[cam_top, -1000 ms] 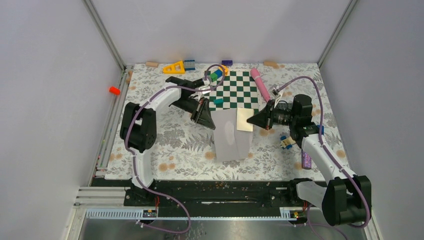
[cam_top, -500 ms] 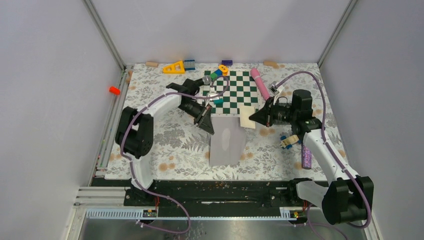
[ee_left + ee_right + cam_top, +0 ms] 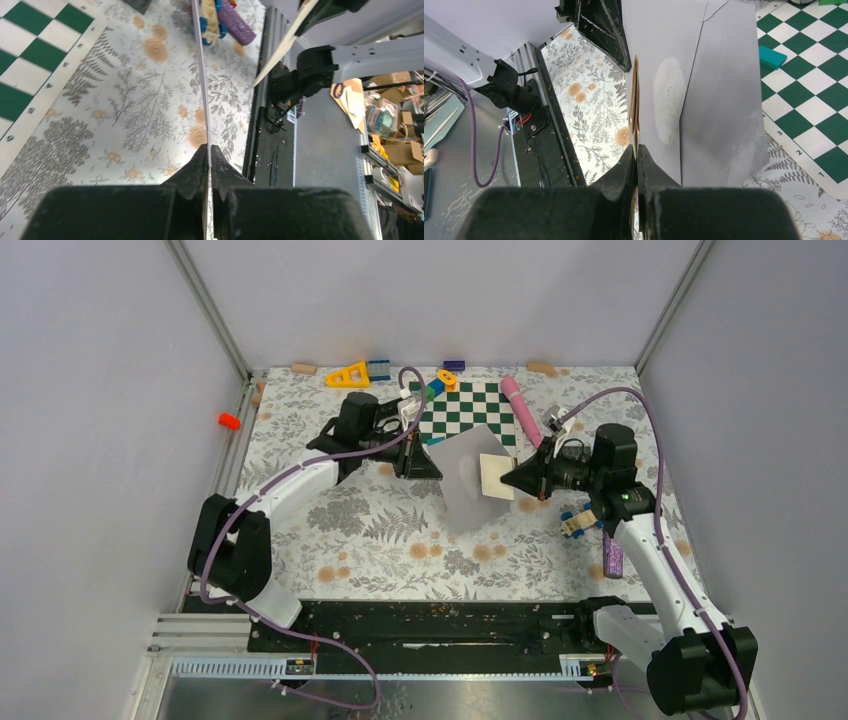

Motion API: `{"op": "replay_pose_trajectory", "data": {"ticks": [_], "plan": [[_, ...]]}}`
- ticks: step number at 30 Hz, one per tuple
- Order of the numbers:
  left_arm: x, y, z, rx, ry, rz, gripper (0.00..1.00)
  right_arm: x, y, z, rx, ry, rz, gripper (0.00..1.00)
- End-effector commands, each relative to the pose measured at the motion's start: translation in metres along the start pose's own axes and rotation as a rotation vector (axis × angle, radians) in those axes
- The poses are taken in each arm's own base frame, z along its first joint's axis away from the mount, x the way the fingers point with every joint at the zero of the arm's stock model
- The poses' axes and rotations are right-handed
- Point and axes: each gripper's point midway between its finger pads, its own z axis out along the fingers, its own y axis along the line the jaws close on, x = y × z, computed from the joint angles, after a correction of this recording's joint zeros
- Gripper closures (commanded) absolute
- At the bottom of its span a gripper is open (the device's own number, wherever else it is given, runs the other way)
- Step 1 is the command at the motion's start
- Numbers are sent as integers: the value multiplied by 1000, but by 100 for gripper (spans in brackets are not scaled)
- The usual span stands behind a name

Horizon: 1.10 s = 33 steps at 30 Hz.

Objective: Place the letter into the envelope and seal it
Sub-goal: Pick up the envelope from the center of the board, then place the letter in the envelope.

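Note:
The light grey envelope [image 3: 462, 485] hangs tilted above the floral mat, its left corner pinched in my left gripper [image 3: 432, 469], which is shut on it. In the left wrist view the envelope [image 3: 201, 80] shows edge-on, running up from the gripper [image 3: 208, 148]. The cream letter [image 3: 493, 475] is held in front of the envelope's right part by my right gripper [image 3: 512, 481], shut on it. The right wrist view shows the letter [image 3: 635, 95] edge-on above the gripper [image 3: 636, 148], the envelope [image 3: 716, 85] spread just beside it, and the left fingers [image 3: 606, 30] at its far corner.
A green-and-white checkerboard [image 3: 470, 408] lies behind the envelope, with a teal block [image 3: 772, 56] on it. A pink cylinder [image 3: 519, 408] sits at its right. A blue-and-cream block [image 3: 574, 523] and a purple cylinder [image 3: 613, 562] lie by the right arm. Small toys line the back wall.
The left arm twisted, turning the envelope toward the right. The letter now overlaps the envelope's right part. Both grippers stayed shut.

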Motion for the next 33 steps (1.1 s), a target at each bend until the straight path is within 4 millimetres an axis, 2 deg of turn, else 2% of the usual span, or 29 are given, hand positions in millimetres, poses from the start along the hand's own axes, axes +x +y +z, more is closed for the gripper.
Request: {"op": "replay_pose_trajectory", "data": {"ticks": [1,7,16,19,28,33], "plan": [[-26,-35,-8,199,-116,62,100,-11,15,-2,-62,-33,-84,100],[-26,-45,-12,329,-148,33,100,-8,11,-1,-74,-23,-71,100],[-15,-25,-8,243,-106,20,100,-19,3,-17,-24,-69,-108,100],[-13,-25,-8,229,-92,29,100,-23,1,-19,-10,-81,-103,100],[-11,-37,-7,285,-72,32,100,-14,-24,-12,35,-61,-54,100],[-11,-42,-8,303,-69,37,100,-8,-25,-7,-3,-41,-13,100]]}}
